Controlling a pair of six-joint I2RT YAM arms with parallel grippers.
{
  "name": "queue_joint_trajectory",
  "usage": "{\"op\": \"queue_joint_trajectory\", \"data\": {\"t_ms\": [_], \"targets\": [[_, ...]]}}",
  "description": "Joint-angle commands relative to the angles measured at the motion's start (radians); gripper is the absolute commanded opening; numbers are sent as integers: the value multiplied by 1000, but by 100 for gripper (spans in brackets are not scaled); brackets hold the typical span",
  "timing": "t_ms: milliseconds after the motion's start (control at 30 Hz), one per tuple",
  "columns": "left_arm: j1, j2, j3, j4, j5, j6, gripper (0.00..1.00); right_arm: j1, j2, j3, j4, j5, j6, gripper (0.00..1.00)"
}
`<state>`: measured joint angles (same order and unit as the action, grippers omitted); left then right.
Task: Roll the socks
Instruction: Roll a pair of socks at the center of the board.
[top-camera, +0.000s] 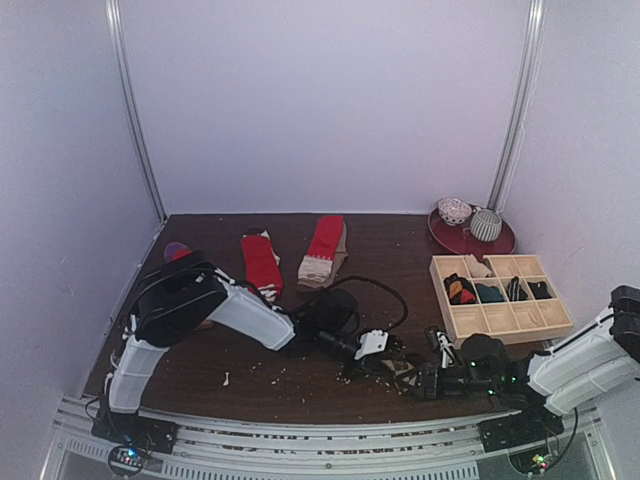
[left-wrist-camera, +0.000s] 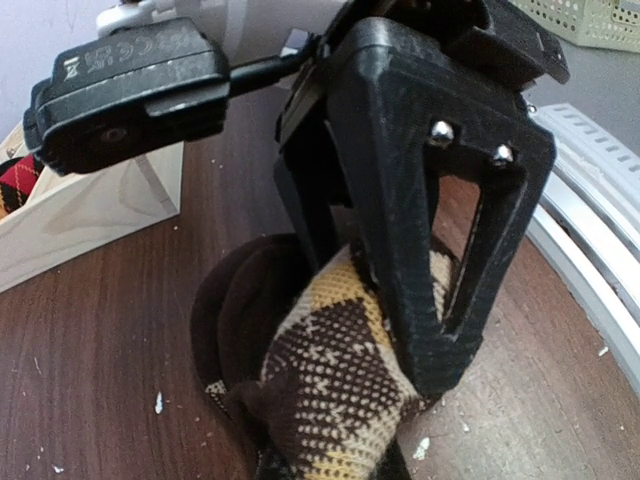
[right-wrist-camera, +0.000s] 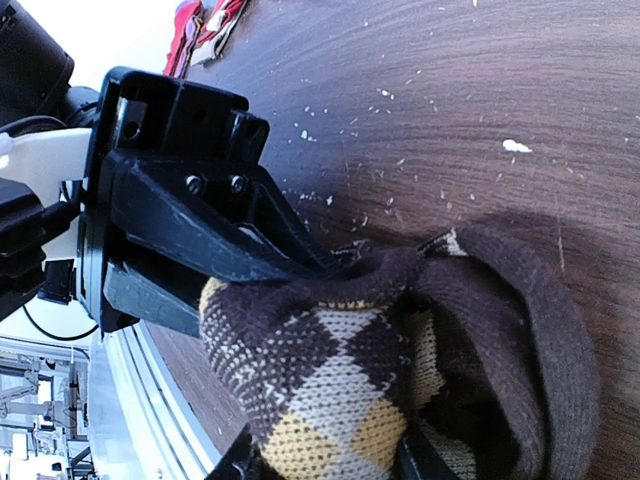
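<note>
Left claw (right-wrist-camera: 305, 268) noted clenched on a fold of the argyle sock (right-wrist-camera: 330, 385); its two fingers are seen converged at the edge of the knit. Right claw (left-wrist-camera: 378, 312) noted grasping the same sock from the opposite side, with the bunched fabric pinched between its black fingers (left-wrist-camera: 440, 300).

The sock is held between the two claws, which are set tip to tip. Its dark brown cuff is draped on the bench (top-camera: 400, 250) directly beneath them. White crumbs are scattered on the wood around both claws.

A wooden grid tray (top-camera: 508, 332) is placed just beyond the right claw, toward the far wall. Rolled socks are seen in several of its compartments. A red plate (top-camera: 455, 242) is set farther out behind the tray, and two pale round items are carried on it.

Well beyond the left claw, a red sock (top-camera: 261, 262) is laid flat. A second red sock (top-camera: 323, 248) is laid beside it, apart from it. A red-and-purple sock (top-camera: 177, 250) is mostly hidden behind the left arm.
</note>
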<state>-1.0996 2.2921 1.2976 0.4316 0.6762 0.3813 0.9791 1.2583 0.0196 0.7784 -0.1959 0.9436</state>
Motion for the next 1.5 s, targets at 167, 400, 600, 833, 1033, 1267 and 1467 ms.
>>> {"op": "queue_joint_trajectory", "data": {"t_ms": [167,400,600,833,1033,1267,1467], "targets": [[-75,38,-46,-173,-13,-23,0,-15,36,-10,-206,-4,-51,35],[-88,-79,-238,-131,-76,-86,0,-53,46,76,-319,-93,-215,36],[-88,-222,-419,-77,-177,-220,0,-60,231,272,-324,-262,-429,36],[-88,-404,-619,45,-305,-314,38,-65,489,495,-394,-372,-722,36],[-88,-635,-793,165,-410,-308,96,-75,577,594,-481,-441,-877,37],[-88,-699,-840,212,-460,-267,98,-92,626,658,-523,-495,-926,37],[-86,-574,-797,343,-444,-257,98,-93,631,642,-499,-513,-911,37]]}}
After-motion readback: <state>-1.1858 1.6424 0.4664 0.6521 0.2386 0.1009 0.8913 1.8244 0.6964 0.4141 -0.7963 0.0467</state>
